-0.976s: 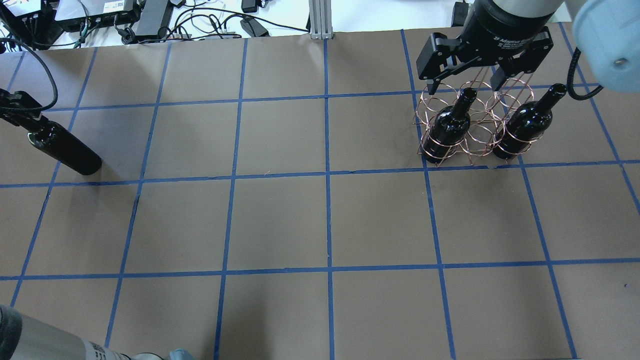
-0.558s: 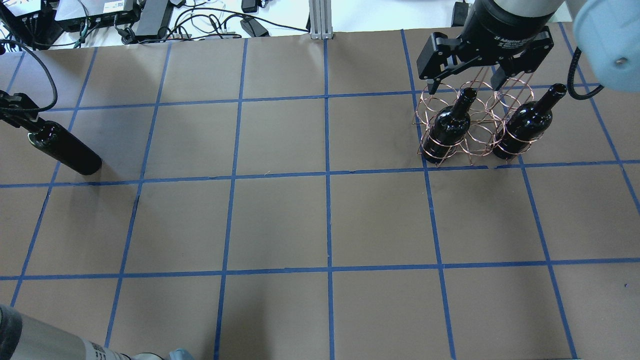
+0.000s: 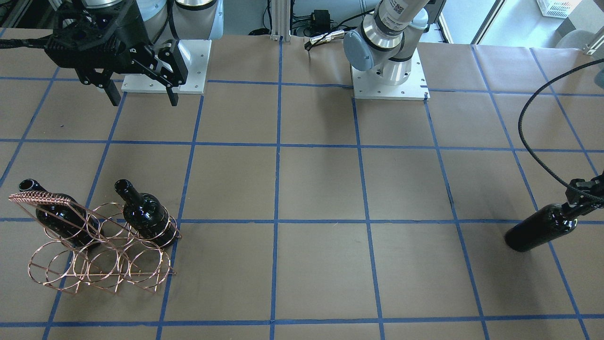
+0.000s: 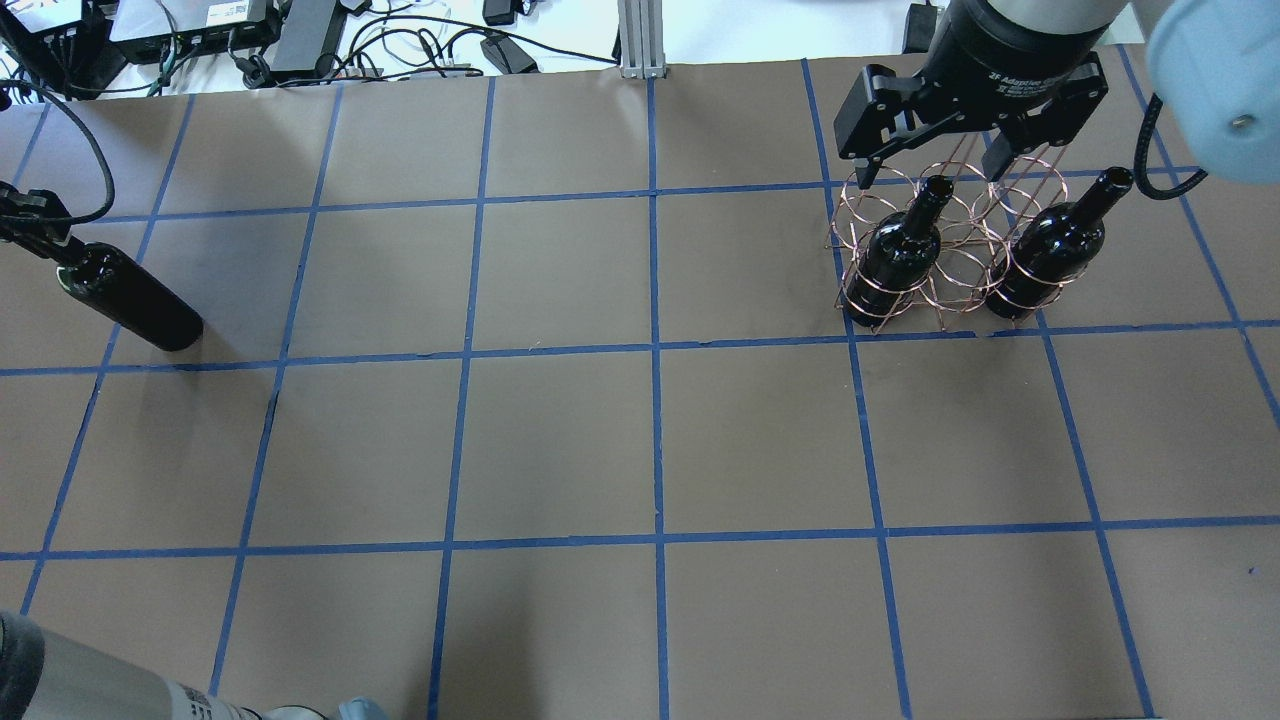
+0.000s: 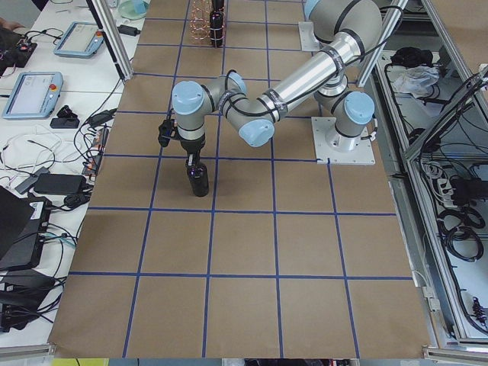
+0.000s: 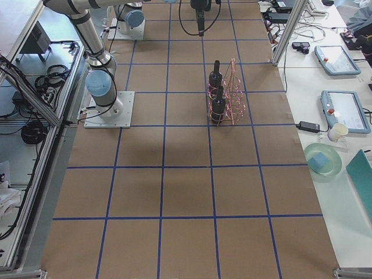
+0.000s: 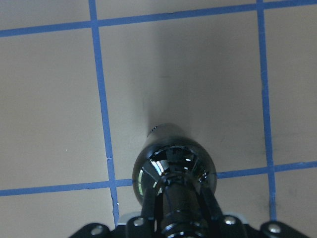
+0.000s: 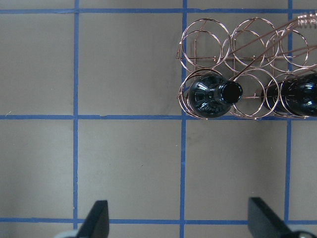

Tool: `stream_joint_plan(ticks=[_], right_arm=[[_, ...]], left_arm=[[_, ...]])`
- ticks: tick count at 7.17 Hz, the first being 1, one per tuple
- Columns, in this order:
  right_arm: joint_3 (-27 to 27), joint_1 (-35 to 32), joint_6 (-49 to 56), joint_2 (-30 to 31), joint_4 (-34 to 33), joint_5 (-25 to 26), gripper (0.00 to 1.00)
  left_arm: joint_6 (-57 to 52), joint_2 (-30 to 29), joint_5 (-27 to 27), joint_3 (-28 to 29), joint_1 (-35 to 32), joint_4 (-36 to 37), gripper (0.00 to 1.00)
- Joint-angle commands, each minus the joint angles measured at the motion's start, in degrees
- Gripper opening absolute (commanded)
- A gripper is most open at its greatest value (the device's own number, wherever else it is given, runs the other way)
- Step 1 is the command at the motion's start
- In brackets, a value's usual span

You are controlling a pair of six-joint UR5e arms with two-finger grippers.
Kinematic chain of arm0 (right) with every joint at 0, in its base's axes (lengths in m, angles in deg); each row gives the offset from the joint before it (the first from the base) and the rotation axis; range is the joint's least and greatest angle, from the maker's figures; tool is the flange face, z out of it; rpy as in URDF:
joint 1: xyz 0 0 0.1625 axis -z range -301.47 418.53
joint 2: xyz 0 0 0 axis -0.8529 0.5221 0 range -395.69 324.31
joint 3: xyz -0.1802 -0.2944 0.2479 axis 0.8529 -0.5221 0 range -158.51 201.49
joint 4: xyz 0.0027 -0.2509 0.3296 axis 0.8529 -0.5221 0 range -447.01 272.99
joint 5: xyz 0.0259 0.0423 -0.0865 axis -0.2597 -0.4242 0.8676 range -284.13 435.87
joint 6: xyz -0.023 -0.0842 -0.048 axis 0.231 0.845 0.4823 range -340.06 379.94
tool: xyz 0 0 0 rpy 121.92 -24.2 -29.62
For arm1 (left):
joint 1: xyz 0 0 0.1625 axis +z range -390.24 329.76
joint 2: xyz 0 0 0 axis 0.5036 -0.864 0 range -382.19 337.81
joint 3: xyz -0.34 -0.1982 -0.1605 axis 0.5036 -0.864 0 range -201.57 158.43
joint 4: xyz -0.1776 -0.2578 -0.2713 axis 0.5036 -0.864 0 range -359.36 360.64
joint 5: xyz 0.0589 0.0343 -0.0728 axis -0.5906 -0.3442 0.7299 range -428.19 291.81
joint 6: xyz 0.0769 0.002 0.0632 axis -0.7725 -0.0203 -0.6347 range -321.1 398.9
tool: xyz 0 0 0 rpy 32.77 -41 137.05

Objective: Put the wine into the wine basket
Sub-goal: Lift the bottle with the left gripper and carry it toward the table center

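My left gripper (image 4: 35, 228) is shut on the neck of a near-black wine bottle (image 4: 135, 305) at the table's far left. The bottle is roughly upright, its base at or just above the paper. It also shows in the front view (image 3: 540, 231) and the left wrist view (image 7: 173, 166). The copper wire wine basket (image 4: 877, 186) stands at the back right and holds two look-alike bottles (image 4: 900, 255) (image 4: 1050, 250). My right gripper (image 4: 935, 170) is open and empty above the basket. In the right wrist view the basket (image 8: 205, 34) lies ahead of its fingertips (image 8: 96, 220).
Cables and electronics (image 4: 300, 30) and an aluminium post (image 4: 635, 40) lie beyond the table's back edge. The arm bases (image 3: 389, 78) are bolted at the robot's side. A black cable (image 3: 533, 141) loops above the left gripper. Blue tape marks a grid on the brown paper.
My left gripper and the bottle have stayed in place. The right gripper has barely moved.
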Motion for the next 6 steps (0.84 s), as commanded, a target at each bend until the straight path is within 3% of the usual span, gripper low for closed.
stream_joint_plan(ticks=[1, 6], right_arm=[[0.00, 0.07, -0.09, 0.00, 0.13, 0.00, 1.00], [0.00, 0.07, -0.44, 0.00, 0.04, -0.08, 1.00]], left_arm=[[0.66, 3.47, -0.11, 0.17, -3.46, -1.42, 0.00], [27.41, 8.50, 0.68, -0.44, -21.73, -2.48, 0.00]])
